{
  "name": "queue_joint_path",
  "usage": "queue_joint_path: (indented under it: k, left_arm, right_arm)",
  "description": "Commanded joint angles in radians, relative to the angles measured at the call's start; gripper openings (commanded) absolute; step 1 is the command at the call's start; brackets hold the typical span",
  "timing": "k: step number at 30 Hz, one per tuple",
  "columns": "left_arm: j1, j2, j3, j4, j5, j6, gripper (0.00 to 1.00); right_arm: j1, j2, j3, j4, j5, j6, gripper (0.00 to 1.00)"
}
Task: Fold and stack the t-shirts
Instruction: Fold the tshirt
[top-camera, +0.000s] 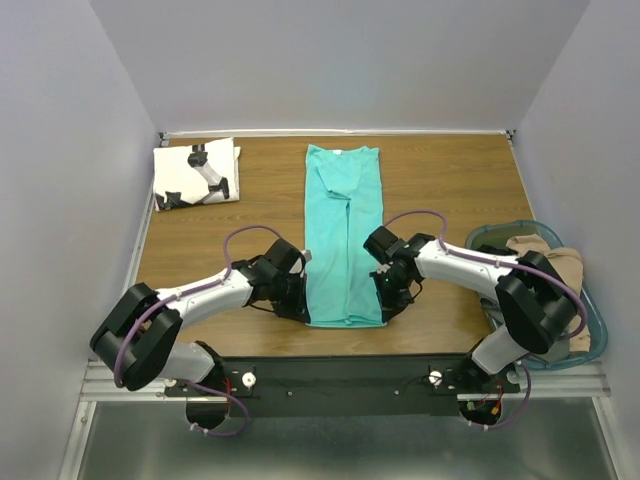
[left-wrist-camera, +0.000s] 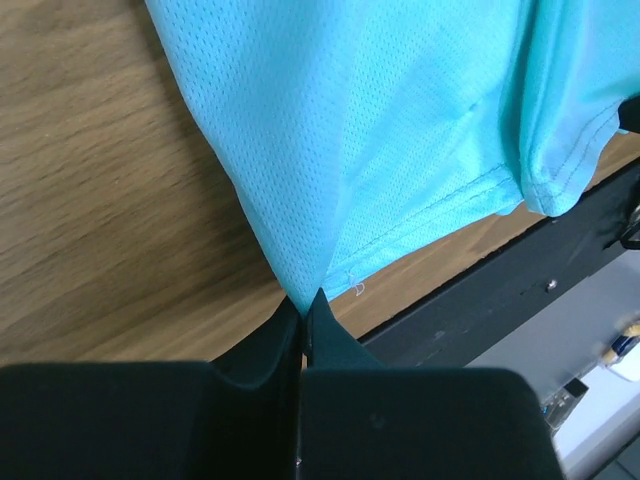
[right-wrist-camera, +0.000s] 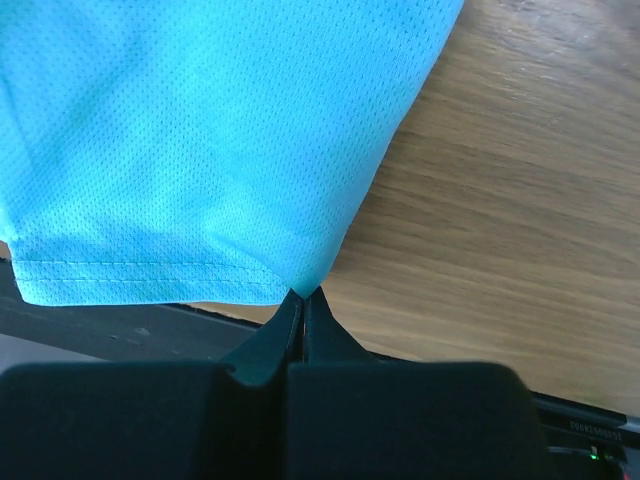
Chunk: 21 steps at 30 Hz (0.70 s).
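L tool (left-wrist-camera: 303, 305) is at the near-left corner of the teal tee (top-camera: 345, 230), jaws pressed together on the cloth. The corner is pinched to a point right at the tips. R tool (right-wrist-camera: 300, 295) does the same on the near-right corner, tips tight together on the hem edge. Both tools are clamped on the tee, one per corner.

From the top cam, the teal tee lies mid-worktop (top-camera: 440, 180) as a long narrow strip with both sides folded in. Its collar is at the far end and its hem is close to the near edge. The arms come in from either side, L tool (top-camera: 303, 312) and R tool (top-camera: 387, 308) flanking the hem end.

In the L wrist view, the stitched hem runs off to the right and a folded layer bunches at the far side. In the R wrist view, the hem line is flat and straight, with wood grain to the right of the corner.

The white tee (top-camera: 197, 172) with black print sits folded in the far-left corner of the worktop, well apart from the teal one. A basket (top-camera: 597, 320) with a blue-green rim sits at the right edge, behind the R arm, with tan cloth (top-camera: 545, 255) in it.
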Motion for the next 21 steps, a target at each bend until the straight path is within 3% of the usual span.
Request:
queue_joint_path:
  k: [1, 8, 21]
  left_arm:
    - [-0.004, -0.042, 0.052, -0.05, -0.048, -0.01, 0.05]
    - [-0.004, -0.008, 0.154, -0.105, -0.08, 0.025, 0.0]
    - [0.026, 0.073, 0.318, -0.202, -0.18, 0.087, 0.0]
  right_arm:
    - [0.006, -0.032, 0.045, -0.078, 0.059, 0.016, 0.0]
    - [0.006, -0.017, 0.126, -0.123, 0.102, 0.019, 0.0]
    - [0.005, 0.06, 0.307, -0.212, 0.263, 0.012, 0.0]
